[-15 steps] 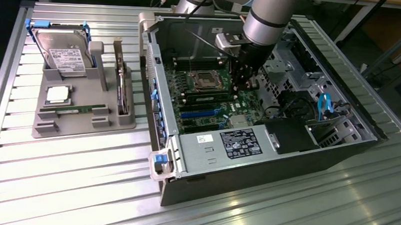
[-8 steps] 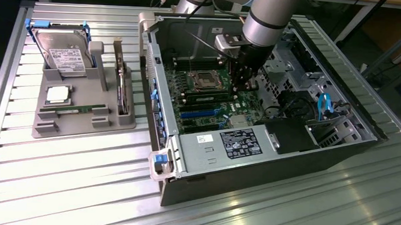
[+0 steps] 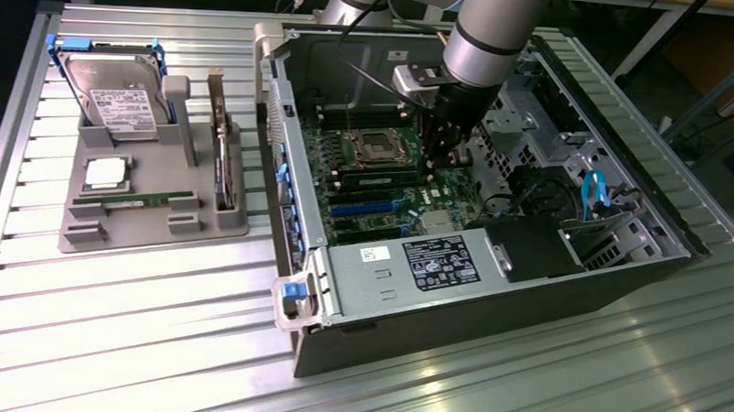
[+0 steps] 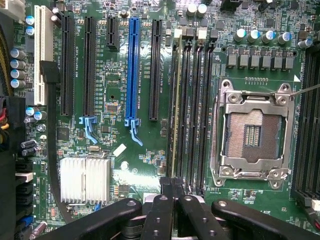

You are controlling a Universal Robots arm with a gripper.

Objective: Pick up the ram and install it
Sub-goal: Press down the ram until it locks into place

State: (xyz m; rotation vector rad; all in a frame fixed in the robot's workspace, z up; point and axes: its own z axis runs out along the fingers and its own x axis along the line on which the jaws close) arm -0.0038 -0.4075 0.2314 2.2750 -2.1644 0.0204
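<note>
A ram [image 3: 136, 198], a thin green stick, lies flat in the grey holder [image 3: 158, 238] at the exterior view's left, far from my gripper. Another ram stick [image 4: 175, 110] stands on edge in a memory slot beside the empty processor socket [image 4: 252, 132]; in the exterior view it shows on the motherboard [image 3: 378, 178]. My gripper [image 3: 448, 158] reaches down inside the open computer case [image 3: 462, 301]. In the wrist view the gripper [image 4: 173, 187] is shut, its tips together right at one end of the seated stick. Whether they touch or pinch it I cannot tell.
The holder also carries a silver hard drive [image 3: 117, 92] and a square processor chip [image 3: 107, 172]. Inside the case are a blue expansion slot [image 4: 132, 70], a silver heatsink [image 4: 85, 180], the power supply [image 3: 433, 263] and blue cables [image 3: 591, 197]. The case walls stand close around the arm.
</note>
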